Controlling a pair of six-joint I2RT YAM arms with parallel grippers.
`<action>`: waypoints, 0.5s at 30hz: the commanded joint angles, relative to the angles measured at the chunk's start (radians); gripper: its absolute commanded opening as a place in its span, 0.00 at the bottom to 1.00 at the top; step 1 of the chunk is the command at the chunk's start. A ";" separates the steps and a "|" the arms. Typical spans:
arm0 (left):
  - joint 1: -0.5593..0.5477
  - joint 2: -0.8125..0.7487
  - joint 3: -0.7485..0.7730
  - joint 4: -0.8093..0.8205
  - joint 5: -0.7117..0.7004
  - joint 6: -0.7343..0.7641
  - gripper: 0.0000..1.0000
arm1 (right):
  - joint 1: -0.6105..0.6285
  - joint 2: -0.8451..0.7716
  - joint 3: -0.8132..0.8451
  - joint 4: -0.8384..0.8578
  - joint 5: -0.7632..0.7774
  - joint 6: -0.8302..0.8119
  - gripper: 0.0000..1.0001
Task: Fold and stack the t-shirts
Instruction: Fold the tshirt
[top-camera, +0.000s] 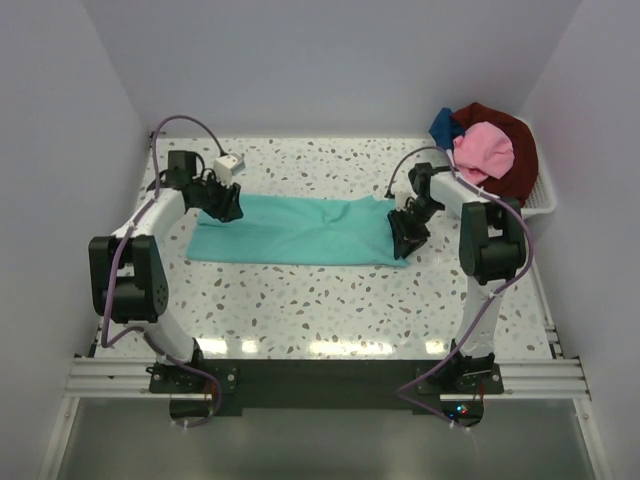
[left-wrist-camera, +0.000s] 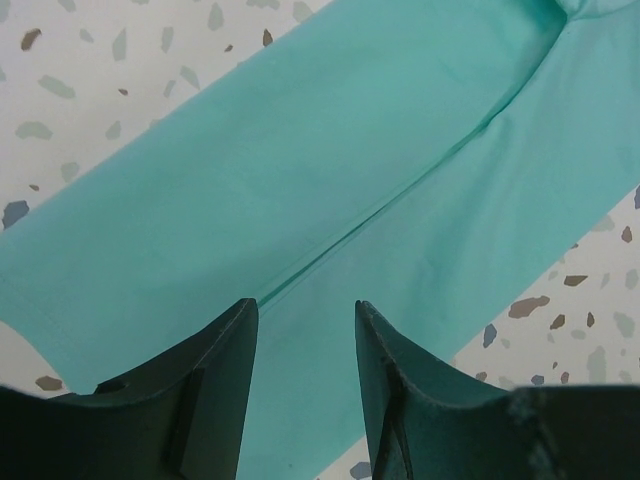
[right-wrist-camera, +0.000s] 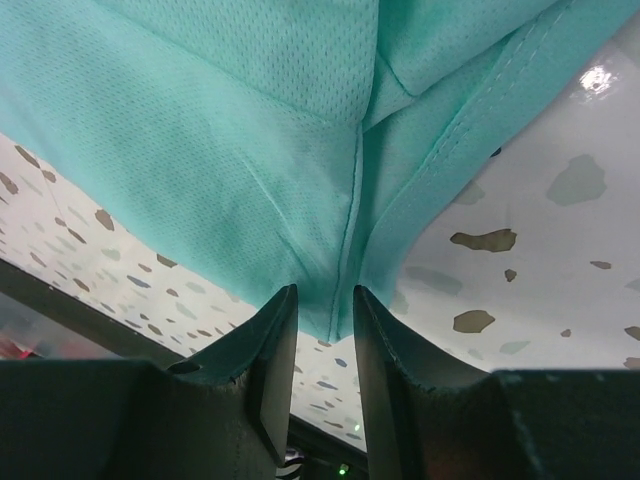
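- Stretched left to right across the middle of the speckled table (top-camera: 330, 310): teal-green t-shirt (top-camera: 300, 232), folded into one long band, lying between the two arms.
- Flat along most of its length, rumpled at the right end.
- Poised over the band's left end: left gripper (left-wrist-camera: 306, 310), jaws standing well apart, closed on nothing.
- Beyond that gap, only smooth teal cloth, with a fold line running diagonally away toward the upper right of the left wrist view, and bare table on either side of the band.
- Down at the band's right end: right gripper (right-wrist-camera: 324, 295), jaws almost together, only a narrow slit between them.
- In that slit, not yet pinched: a corner of the teal cloth, hem and seam converging into the jaws, creases fanning out from there.
- At the far right corner of the table: white slatted basket (top-camera: 541, 200), heaped above its rim.
- In the heap: pink t-shirt (top-camera: 485, 150) on top toward the front, dark red t-shirt (top-camera: 512, 135) beneath and behind it, blue t-shirt (top-camera: 443, 126) peeking out at the left.
- Well apart from the teal band, all three.
- On the left gripper: small white box (top-camera: 229, 163), held up above the table, apart from the cloth.
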 joint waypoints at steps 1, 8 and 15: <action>0.025 -0.027 -0.038 -0.018 0.009 -0.004 0.49 | 0.000 -0.017 -0.020 -0.005 -0.008 0.027 0.33; 0.037 -0.059 -0.094 -0.008 0.033 -0.018 0.49 | 0.000 -0.009 0.009 -0.024 -0.015 0.032 0.29; 0.060 -0.081 -0.121 -0.006 0.029 -0.015 0.49 | 0.000 -0.057 0.017 -0.057 -0.023 0.010 0.00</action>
